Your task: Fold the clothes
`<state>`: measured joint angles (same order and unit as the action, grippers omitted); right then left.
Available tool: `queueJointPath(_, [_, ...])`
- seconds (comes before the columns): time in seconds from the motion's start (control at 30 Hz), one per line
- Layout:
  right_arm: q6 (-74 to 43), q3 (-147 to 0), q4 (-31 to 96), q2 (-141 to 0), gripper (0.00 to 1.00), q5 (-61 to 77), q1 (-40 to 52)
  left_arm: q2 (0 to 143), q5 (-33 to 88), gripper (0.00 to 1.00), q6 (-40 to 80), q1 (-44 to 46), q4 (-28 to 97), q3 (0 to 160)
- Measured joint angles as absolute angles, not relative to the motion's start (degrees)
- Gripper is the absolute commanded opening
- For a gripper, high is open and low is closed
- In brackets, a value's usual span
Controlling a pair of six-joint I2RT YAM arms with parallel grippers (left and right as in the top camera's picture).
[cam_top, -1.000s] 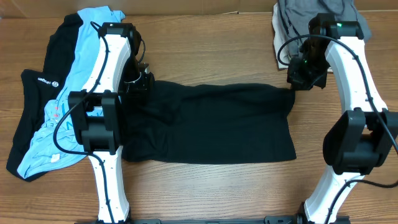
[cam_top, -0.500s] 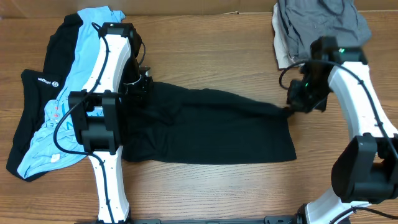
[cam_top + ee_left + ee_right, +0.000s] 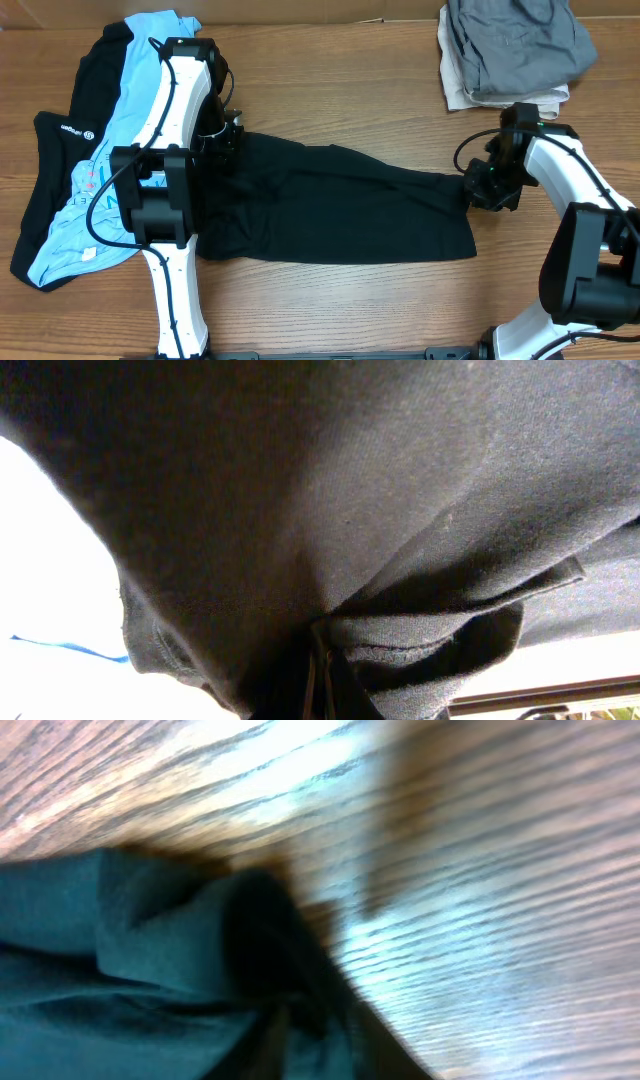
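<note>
A black garment (image 3: 340,205) lies spread across the middle of the wooden table. My left gripper (image 3: 222,138) is shut on its far left corner; dark cloth (image 3: 330,510) fills the left wrist view and bunches at the fingers (image 3: 322,685). My right gripper (image 3: 478,187) is opening at the garment's far right corner, held low over the table toward the near side. In the right wrist view the dark cloth (image 3: 150,950) gathers into the fingers (image 3: 300,1040) over wood grain.
A pile of black and light blue clothes (image 3: 90,150) lies at the left. A folded grey and beige stack (image 3: 510,50) sits at the far right corner. The table's far edge (image 3: 320,22) runs along the top.
My right gripper has moved toward the near side with the garment's right corner, dragging the far edge down into a slant. The left gripper has stayed put.
</note>
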<state>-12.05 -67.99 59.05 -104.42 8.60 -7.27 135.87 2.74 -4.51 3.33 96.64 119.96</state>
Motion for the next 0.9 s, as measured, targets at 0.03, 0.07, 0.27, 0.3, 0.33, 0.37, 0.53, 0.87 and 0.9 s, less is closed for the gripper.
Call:
queueJointPath(0.03, [-12.03, -67.9, 58.59, -104.42, 0.51, 8.58, -7.7, 135.87, 2.72, 0.04, -4.6, 3.33, 96.64, 119.92])
queueJointPath(0.07, [-12.23, -67.9, 58.24, -104.42, 0.6, 8.56, -7.92, 135.87, 2.72, 0.04, -4.69, 3.33, 96.64, 119.92])
queueJointPath(0.27, [-12.14, -67.85, 57.43, -104.42, 0.8, 9.04, -8.16, 135.74, 2.74, 0.19, -4.71, 3.33, 96.64, 119.92])
queueJointPath(0.3, [-12.16, -67.85, 57.32, -104.42, 0.81, 9.21, -8.16, 135.57, 2.74, 0.25, -4.75, 3.33, 96.64, 119.92])
queueJointPath(0.33, [-12.21, -67.85, 57.17, -104.42, 0.82, 9.37, -8.16, 135.2, 2.74, 0.3, -4.71, 3.33, 96.62, 119.94])
queueJointPath(0.37, [-12.21, -67.85, 57.08, -104.42, 0.83, 9.63, -8.16, 134.56, 2.74, 0.37, -4.6, 3.33, 96.62, 119.94])
queueJointPath(0.53, [-12.21, -67.85, 57.04, -104.42, 0.86, 10.22, -8.16, 127.44, 2.76, 0.65, -4.58, 3.33, 96.62, 122.17])
queueJointPath(0.87, [-11.99, -71.4, 61.25, -103.37, 0.87, 11.18, -8.16, 108.49, 4.71, 0.66, -4.82, 3.38, 96.18, 129.93])
queueJointPath(0.9, [-11.94, -72.58, 62.28, -102.39, 0.88, 11.29, -8.16, 107.68, 5.54, 0.66, -4.95, 3.49, 96.25, 130.04])
